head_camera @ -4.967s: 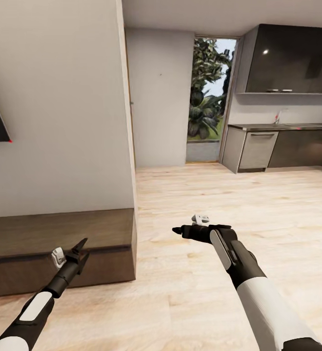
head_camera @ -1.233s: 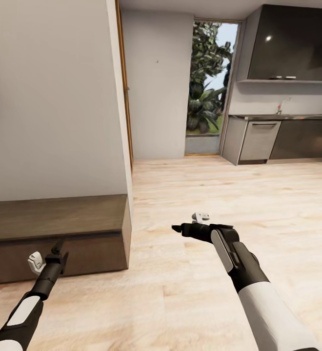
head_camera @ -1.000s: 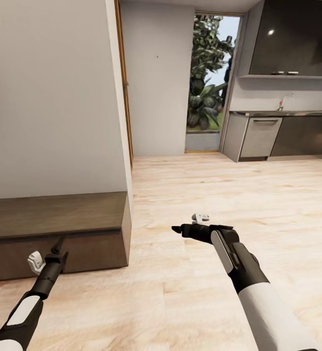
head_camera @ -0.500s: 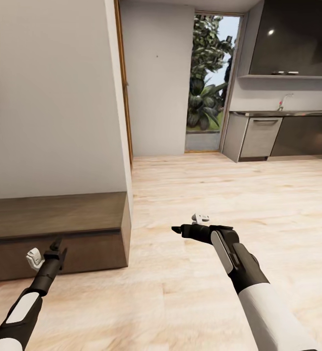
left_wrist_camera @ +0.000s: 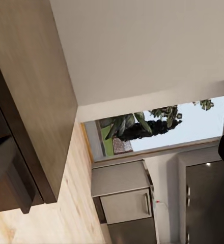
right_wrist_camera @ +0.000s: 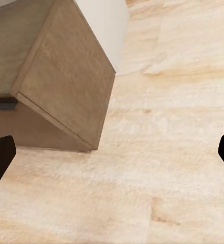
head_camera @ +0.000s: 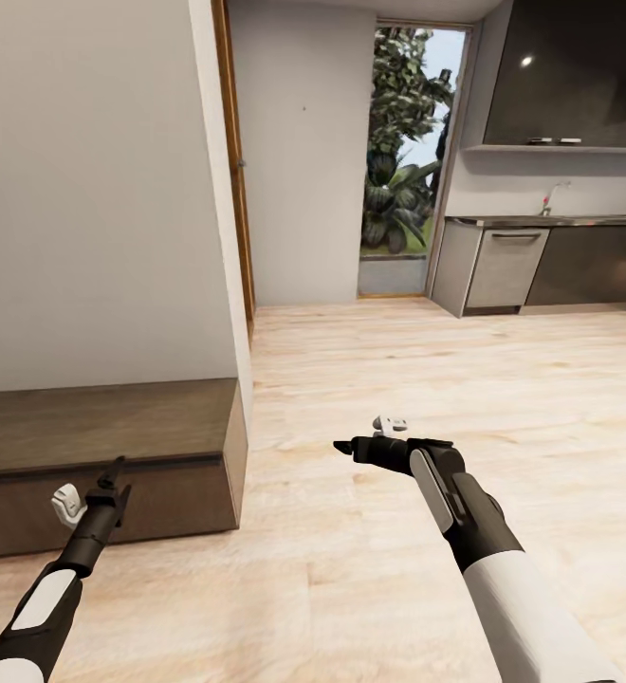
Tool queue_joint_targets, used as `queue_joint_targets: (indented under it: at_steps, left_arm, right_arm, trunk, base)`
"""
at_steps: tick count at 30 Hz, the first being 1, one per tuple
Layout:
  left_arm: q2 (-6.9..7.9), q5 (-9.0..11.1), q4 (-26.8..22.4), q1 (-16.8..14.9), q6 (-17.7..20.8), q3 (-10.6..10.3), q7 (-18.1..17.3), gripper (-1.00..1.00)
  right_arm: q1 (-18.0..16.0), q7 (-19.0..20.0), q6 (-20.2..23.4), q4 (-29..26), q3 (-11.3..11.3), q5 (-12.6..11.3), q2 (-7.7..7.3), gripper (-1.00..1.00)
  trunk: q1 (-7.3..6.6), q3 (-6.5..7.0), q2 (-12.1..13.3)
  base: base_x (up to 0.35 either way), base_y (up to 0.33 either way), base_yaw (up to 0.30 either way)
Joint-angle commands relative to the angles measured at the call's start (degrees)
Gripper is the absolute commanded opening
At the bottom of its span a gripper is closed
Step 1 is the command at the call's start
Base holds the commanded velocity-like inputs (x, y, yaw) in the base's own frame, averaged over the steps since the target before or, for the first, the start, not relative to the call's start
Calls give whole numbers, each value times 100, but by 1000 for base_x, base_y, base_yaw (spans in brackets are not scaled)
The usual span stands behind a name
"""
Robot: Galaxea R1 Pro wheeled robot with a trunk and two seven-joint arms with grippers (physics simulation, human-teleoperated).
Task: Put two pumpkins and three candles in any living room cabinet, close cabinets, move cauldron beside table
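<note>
My left claw (head_camera: 114,471) hangs low just in front of the long, low dark-brown wooden cabinet (head_camera: 104,455), its dark tips pointing up toward the drawer front near the cabinet's right end. The tips stand apart as two separate fingers in the head view, and nothing is pinched between them. In my left wrist view the cabinet's (left_wrist_camera: 25,112) brown top and its dark front edge run close alongside me, with the plain white wall (left_wrist_camera: 142,46) behind it and the grey kitchen units (left_wrist_camera: 124,195) far off.

My right claw (head_camera: 343,446) is held out over the pale wooden plank floor (head_camera: 398,379), well to the right of the cabinet and apart from it, pointing leftward toward the cabinet's end. In the right wrist view my two black fingertips (right_wrist_camera: 0,157) sit at opposite edges, spread wide, with only bare floor (right_wrist_camera: 168,142) between them and nothing held. Beyond them the cabinet's (right_wrist_camera: 66,86) end panel and top corner stand near, its drawer fronts flush.

Farther back, a tall glass opening shows green plants (head_camera: 398,161), and the dark glossy kitchen cupboards (head_camera: 579,85) hang over a grey counter (head_camera: 550,221) on the right.
</note>
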Motion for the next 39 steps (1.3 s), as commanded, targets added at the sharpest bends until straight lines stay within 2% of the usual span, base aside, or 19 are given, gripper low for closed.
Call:
queue_joint_targets:
  at_steps: [1, 7, 31, 39]
  left_arm:
    - [-1, 54, 4, -4, 55, 7, -14, 100]
    - [-3, 56, 5, -4, 44, 6, -12, 100]
    - [1, 54, 0, -4, 43, 7, -22, 100]
    - [5, 71, -3, -4, 68, 7, -70, 100]
  right_arm:
    - [-3, 22, 24, -4, -5, 18, 1, 100]
    - [-3, 22, 24, -4, -5, 18, 1, 100]
    - [-3, 22, 24, -4, -5, 18, 1, 100]
    - [-3, 22, 24, -4, -5, 18, 1, 100]
  trunk:
    - [-1, -5, -2]
    - [-1, -5, -2]
    - [61, -537, -34]
    - [61, -537, -34]
  base:
    - [6, -5, 0]
    - [2, -1, 0]
    - [0, 0, 0]
    - [0, 0, 0]
